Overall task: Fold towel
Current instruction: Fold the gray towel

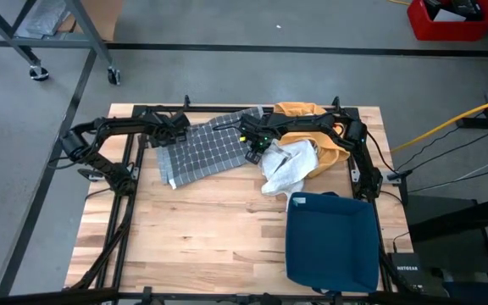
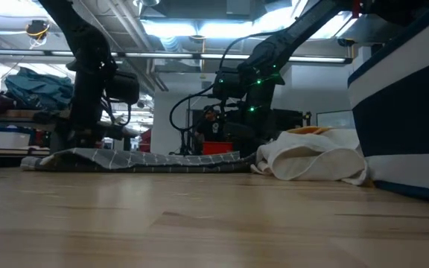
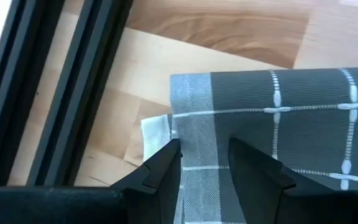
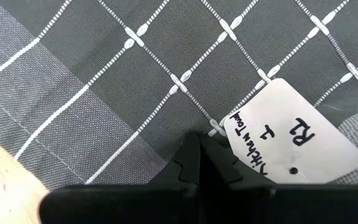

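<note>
A grey towel (image 1: pixel 203 150) with a white check lies flat on the wooden table, toward its far edge. My left gripper (image 3: pixel 204 165) is open over the towel's left edge, one finger on each side of the plain hem band (image 3: pixel 194 124); a small white label (image 3: pixel 155 134) sticks out from under that edge. My right gripper (image 4: pixel 202 152) is shut, its tips on the towel's right part beside a white paper tag (image 4: pixel 291 140). In the low view the towel (image 2: pixel 140 159) lies low along the table. My left gripper points steeply down over the hem band, and I cannot tell whether its fingers (image 3: pixel 166 167) touch the cloth. My right gripper comes from above, pointing down, with its shut fingertips (image 4: pixel 194 155) on the towel's top face (image 4: pixel 185 118) next to the tag. No pinched fold shows; the cloth around them lies flat.
A crumpled white cloth (image 1: pixel 288 167) and a yellow cloth (image 1: pixel 307 114) lie right of the towel. A dark blue bin stands at the near right. Black frame rails (image 3: pixel 61 93) run along the table's left edge. Bare wood (image 1: pixel 202 229) fills the near left.
</note>
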`<state>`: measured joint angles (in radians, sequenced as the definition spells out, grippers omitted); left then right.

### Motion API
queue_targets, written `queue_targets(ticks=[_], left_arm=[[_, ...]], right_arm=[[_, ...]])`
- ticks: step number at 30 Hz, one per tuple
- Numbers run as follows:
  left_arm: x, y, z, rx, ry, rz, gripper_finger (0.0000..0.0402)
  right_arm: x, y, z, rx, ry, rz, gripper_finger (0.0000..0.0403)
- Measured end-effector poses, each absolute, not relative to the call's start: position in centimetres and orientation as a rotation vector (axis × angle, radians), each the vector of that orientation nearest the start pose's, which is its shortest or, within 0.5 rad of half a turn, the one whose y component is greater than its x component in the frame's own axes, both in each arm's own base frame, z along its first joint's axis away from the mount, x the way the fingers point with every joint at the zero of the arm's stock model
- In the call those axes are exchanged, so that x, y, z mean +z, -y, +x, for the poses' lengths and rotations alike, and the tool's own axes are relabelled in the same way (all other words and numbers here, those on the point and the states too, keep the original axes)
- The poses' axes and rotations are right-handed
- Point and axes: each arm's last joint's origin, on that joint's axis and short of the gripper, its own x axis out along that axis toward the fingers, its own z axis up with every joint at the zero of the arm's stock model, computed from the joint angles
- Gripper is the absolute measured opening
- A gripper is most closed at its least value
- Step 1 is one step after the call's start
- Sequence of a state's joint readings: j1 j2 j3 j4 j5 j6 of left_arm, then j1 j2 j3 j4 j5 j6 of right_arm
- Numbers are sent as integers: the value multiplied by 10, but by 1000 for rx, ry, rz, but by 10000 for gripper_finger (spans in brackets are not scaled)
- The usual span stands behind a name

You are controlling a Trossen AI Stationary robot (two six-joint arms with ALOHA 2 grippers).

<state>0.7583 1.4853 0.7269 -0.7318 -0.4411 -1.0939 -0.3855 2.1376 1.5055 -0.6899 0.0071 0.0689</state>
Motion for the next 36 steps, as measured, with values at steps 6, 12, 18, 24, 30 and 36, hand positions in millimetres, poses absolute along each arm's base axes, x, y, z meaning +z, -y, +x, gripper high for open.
queue_targets(ticks=[6, 12, 18, 24, 30, 36], left_arm=[[148, -167, 145, 1743, -923, -1018, 127], [148, -175, 143, 1670, -951, -990, 127], [148, -187, 140, 1613, -876, -1058, 127], [147, -189, 130, 1655, -912, -1094, 127], [147, -192, 130, 1590, -945, -1054, 123], [147, -192, 131, 1549, -971, -1030, 74]], right_arm=[[136, 158, 388, -364, -1299, 289, 3], [136, 158, 388, -363, -1299, 289, 3], [136, 158, 388, -363, -1300, 289, 3], [136, 157, 387, -363, -1305, 290, 3], [136, 157, 387, -363, -1305, 290, 3], [136, 157, 387, -363, -1305, 290, 3]])
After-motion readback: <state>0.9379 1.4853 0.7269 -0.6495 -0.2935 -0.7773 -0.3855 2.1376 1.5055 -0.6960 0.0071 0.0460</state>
